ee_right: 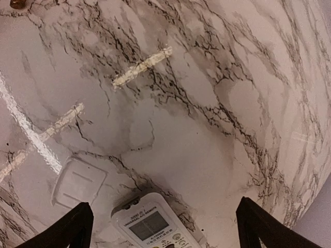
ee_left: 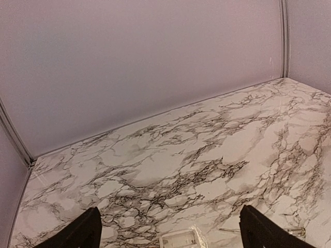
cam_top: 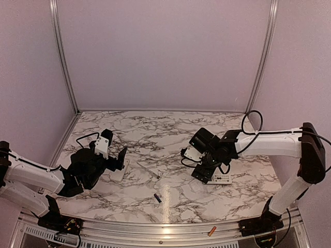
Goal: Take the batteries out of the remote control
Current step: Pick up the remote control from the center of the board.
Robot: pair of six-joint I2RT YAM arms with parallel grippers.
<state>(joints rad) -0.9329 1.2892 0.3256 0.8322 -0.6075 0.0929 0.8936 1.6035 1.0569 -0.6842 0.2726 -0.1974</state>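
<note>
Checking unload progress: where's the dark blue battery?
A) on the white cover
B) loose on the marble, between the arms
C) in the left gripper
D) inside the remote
B: the dark blue battery lies alone on the marble tabletop, with nothing touching it.

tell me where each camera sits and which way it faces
top external: above and behind the bases, looking down on the marble table; left arm and right arm show.
left wrist: on the left arm, facing across the table to the back wall; open left end effector tips show.
right wrist: on the right arm, facing down at the remote; open right end effector tips show.
shared: top external and right wrist both see the remote.
</note>
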